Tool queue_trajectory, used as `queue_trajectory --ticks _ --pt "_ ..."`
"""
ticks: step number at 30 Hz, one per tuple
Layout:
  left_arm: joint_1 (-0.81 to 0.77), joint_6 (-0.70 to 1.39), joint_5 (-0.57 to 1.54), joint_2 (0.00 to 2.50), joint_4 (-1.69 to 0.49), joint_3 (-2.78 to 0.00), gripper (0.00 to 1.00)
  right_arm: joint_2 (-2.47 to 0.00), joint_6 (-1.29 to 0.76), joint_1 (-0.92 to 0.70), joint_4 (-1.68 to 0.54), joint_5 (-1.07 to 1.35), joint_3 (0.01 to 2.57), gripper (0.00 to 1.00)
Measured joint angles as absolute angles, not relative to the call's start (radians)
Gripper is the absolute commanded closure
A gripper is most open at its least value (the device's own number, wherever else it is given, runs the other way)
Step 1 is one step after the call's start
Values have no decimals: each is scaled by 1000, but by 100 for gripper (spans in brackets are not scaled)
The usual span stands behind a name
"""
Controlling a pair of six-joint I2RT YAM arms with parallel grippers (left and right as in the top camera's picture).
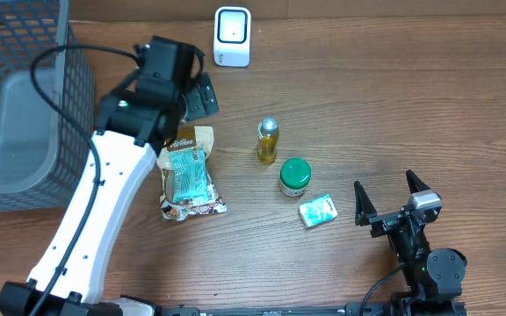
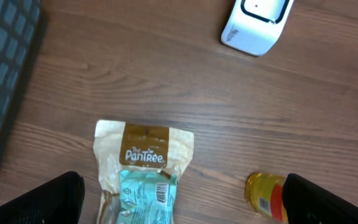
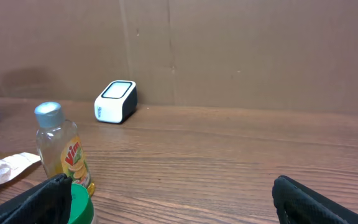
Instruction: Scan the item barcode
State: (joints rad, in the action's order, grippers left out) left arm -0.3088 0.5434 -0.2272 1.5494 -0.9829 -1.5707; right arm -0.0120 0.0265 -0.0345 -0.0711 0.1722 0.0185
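Hovering wide-open left tool (image 2: pixel 185 202) over "The PanTree" pouch (image 2: pixel 143 155), barcode (image 2: pixel 161 193) upward; right tool (image 1: pixel 383 181) wide too.

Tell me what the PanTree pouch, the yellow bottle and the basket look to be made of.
PanTree pouch: flexible film or paper laminate, with a matte kraft-brown top and a printed teal panel; the edges crinkle.
Yellow bottle: likely clear plastic, since yellow liquid shows through. Its silvery cap could be metal or metallised plastic.
Basket: dark grey open mesh, matte; plastic or coated wire, cannot tell.
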Motion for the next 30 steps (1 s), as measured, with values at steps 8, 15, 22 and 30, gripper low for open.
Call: queue_trajectory --ticks 8,15,22,30 --pt "-303 500 -207 1549 -999 -1573 0 -12 27 -35 -71 172 19 0" --pt "-303 493 -204 1549 -999 -1573 0 -12 27 -35 -71 172 19 0" --pt "-303 493 -201 1549 -999 -1573 0 -12 27 -35 -72 172 19 0" --pt "-303 493 -201 1549 -999 -1573 0 -12 26 -35 -71 172 19 0"
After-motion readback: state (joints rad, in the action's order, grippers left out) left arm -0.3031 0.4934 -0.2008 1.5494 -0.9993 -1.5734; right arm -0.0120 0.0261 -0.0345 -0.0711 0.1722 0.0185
